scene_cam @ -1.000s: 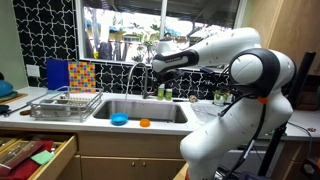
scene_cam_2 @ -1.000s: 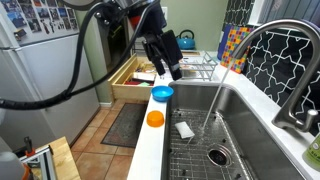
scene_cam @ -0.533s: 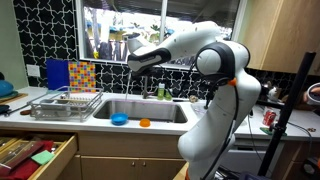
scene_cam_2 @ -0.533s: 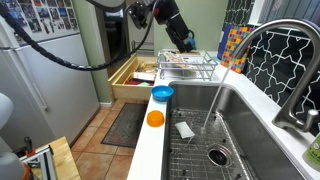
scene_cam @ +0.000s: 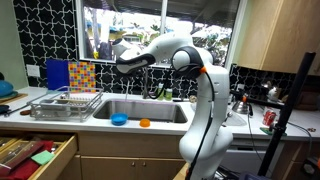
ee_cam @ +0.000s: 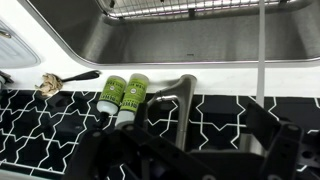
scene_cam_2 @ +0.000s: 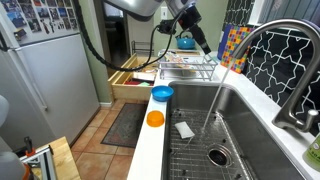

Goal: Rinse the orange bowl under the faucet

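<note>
The orange bowl [scene_cam: 145, 123] [scene_cam_2: 154, 118] sits on the counter's front edge, next to the blue bowl [scene_cam: 119, 120] [scene_cam_2: 162, 94]. The faucet [scene_cam: 137, 75] [scene_cam_2: 288, 58] arches over the sink, with a thin stream of water [scene_cam_2: 213, 100] running into it. My gripper [scene_cam: 122, 64] [scene_cam_2: 207, 44] hangs high above the back of the sink, far from both bowls. In the wrist view my gripper [ee_cam: 190, 150] is a dark shape at the bottom, its jaws wide apart and empty, facing the faucet base [ee_cam: 185, 100] and the black tiles.
A wire dish rack [scene_cam: 65, 103] [scene_cam_2: 190, 65] stands beside the sink [scene_cam_2: 250, 120]. Two green bottles [ee_cam: 122, 95] stand by the faucet base. A sponge [scene_cam_2: 186, 130] lies on the sink grid. A drawer [scene_cam: 35, 155] is pulled open below the counter.
My arm has swung up and away from the bowls, across the sink toward the dish rack and back wall. The bowls have not moved. Water keeps running.
</note>
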`<state>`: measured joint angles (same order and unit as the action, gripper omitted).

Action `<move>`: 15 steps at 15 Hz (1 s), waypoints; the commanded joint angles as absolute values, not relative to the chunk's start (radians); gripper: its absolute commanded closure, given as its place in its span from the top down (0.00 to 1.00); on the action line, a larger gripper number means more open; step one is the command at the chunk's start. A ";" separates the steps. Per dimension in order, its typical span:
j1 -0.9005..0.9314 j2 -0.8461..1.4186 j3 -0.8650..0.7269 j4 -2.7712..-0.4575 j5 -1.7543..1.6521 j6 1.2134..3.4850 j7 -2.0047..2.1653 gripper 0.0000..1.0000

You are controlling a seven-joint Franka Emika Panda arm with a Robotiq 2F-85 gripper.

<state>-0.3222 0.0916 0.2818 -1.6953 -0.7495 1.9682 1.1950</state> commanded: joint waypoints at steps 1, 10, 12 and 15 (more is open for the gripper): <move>-0.193 0.098 0.154 -1.679 -0.735 1.963 1.197 1.00; -0.086 0.220 -0.026 -1.640 -0.814 2.400 1.602 1.00; -0.066 0.247 -0.064 -1.622 -0.842 2.448 1.675 1.00; -0.047 0.274 -0.102 -1.594 -0.879 2.437 1.667 1.00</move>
